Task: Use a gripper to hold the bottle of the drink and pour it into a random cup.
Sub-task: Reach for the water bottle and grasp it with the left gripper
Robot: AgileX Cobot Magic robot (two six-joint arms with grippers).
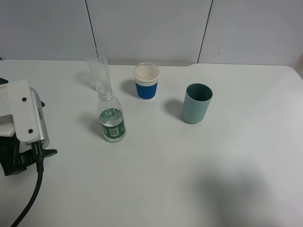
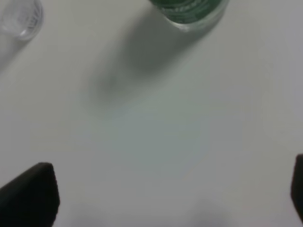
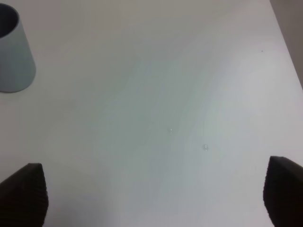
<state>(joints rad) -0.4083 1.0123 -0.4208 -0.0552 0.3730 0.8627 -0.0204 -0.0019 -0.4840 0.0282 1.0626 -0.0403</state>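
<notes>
near the left gripper (image 2: pixel 170 196), spread wide, stands the bottle (image 2: pixel 189 10), neck visible only overhead.

Smooth matt white tabletop (image 1: pixel 222 179) here. The bottle (image 1: pixel 112 124) is clear, glossy plastic. Tall glass (image 1: pixel 97 68), shiny and clear. Paper cup (image 1: pixel 146 81) looks matt, green cup (image 1: pixel 197 104) dull, smooth plastic.

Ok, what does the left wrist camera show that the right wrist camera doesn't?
Only the left wrist view: the base of the bottle of the drink, with its green label, and the bottom of the clear glass cup. Only the right wrist view: the teal-green plastic cup and the table edge. Both: bare white table and an open gripper with nothing between its fingertips, the left gripper in one, the right gripper in the other.
</notes>
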